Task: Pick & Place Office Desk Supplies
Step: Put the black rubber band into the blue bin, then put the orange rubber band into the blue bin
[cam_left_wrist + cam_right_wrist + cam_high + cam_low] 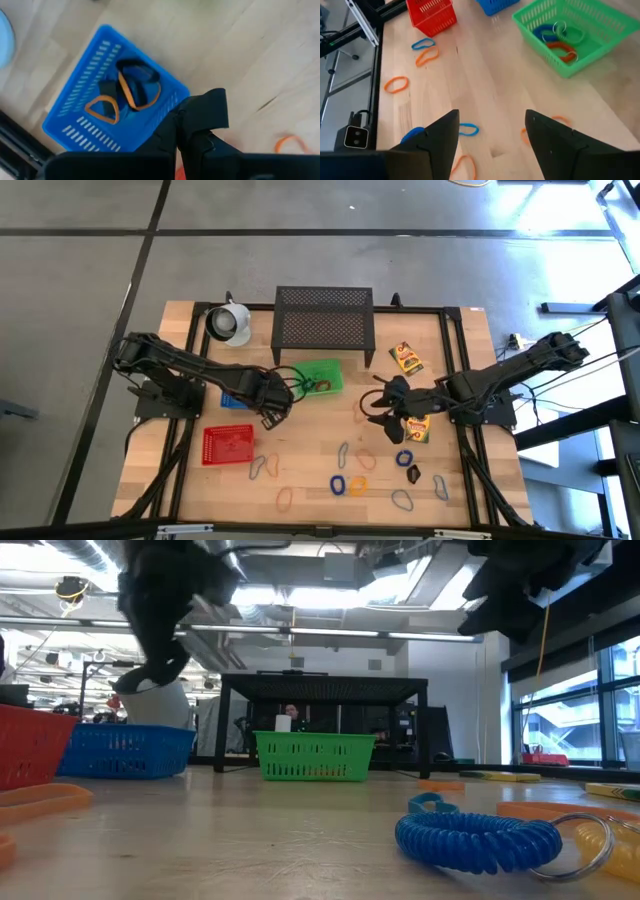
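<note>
Right gripper (491, 137) is held spread above the table (485, 70); left gripper (192, 130) is pressed together beside the blue basket (75, 125).

- A grey concrete floor (80, 270), crossed by dark seams, is seen around the pale wooden table (310, 420).
- An open ceiling with silver ducts (300, 610) and long strip lights is shown in the low view.
- Tall windows with dark frames (575, 700) are set along the right wall.
- A person (291, 715) is seated far behind the table.
</note>
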